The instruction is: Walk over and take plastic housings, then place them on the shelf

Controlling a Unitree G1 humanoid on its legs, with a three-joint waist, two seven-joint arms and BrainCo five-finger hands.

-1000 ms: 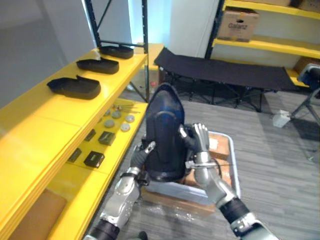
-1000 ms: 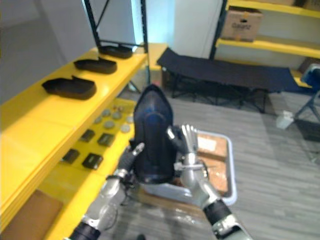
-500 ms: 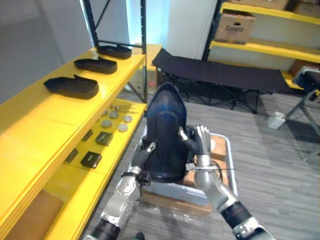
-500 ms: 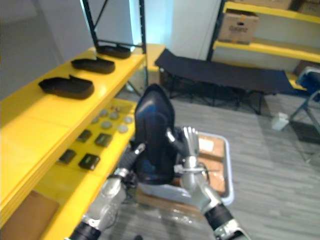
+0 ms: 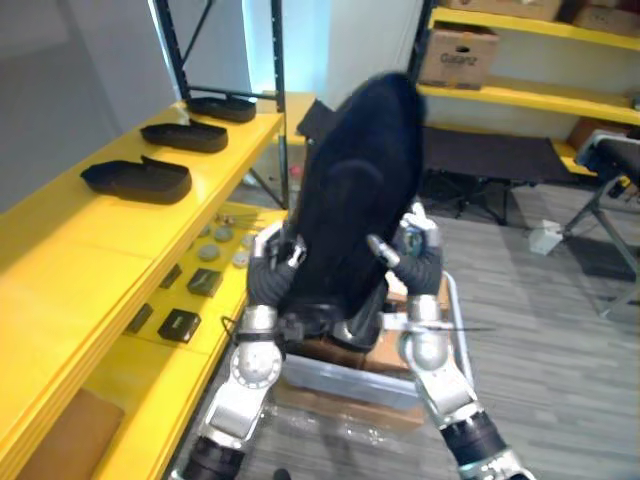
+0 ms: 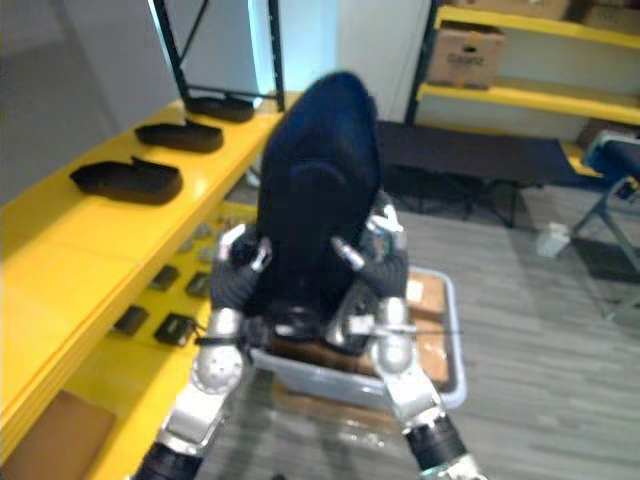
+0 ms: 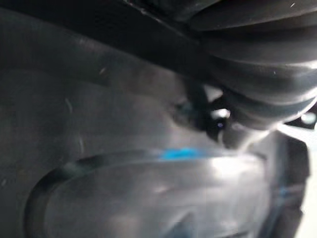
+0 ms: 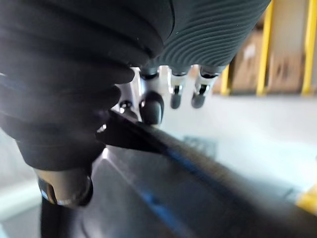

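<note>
A large black plastic housing (image 5: 355, 200) stands upright in the air between my two hands, above a white bin (image 5: 456, 318). My left hand (image 5: 265, 275) is on its left edge with the fingers curled onto it. My right hand (image 5: 418, 262) presses on its right side. In the right wrist view the fingers (image 8: 174, 94) reach out straight past the housing's edge (image 8: 173, 198), and the thumb (image 8: 64, 188) lies on the near side. The left wrist view looks at the housing's glossy surface (image 7: 124, 198) from very close.
A yellow shelf (image 5: 70, 260) runs along my left with three black housings on top (image 5: 137, 177), (image 5: 183, 135), (image 5: 225, 105). Small dark parts (image 5: 180, 325) lie on its lower level. A black folding cot (image 5: 500, 155) and a second rack holding a cardboard box (image 5: 458, 55) stand behind.
Both hands have raised the housing well up from the bin, closer to my head. The right hand's fingers have straightened.
</note>
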